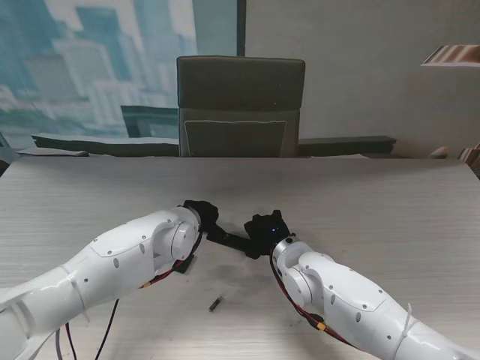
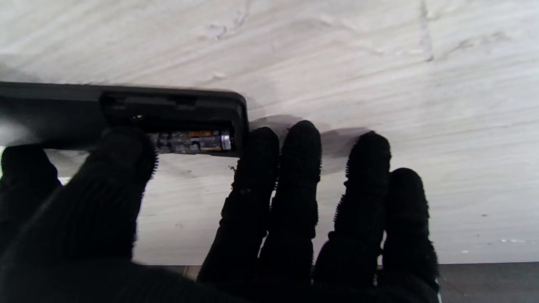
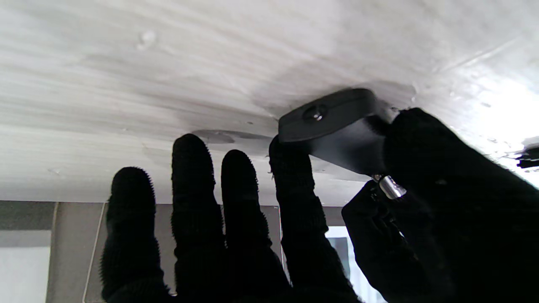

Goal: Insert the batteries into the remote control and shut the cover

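The black remote control lies between my two hands at the table's middle. In the left wrist view its battery compartment is open, with one battery seated inside. My left hand grips that end, thumb across the compartment and fingers against the end. My right hand holds the other end between thumb and forefinger. A small silvery battery tip shows under the right thumb. A loose battery lies on the table nearer to me.
A flat black piece, possibly the cover, lies on the table half hidden under my left forearm. A dark chair stands behind the table's far edge. The pale wooden table stretches to both sides.
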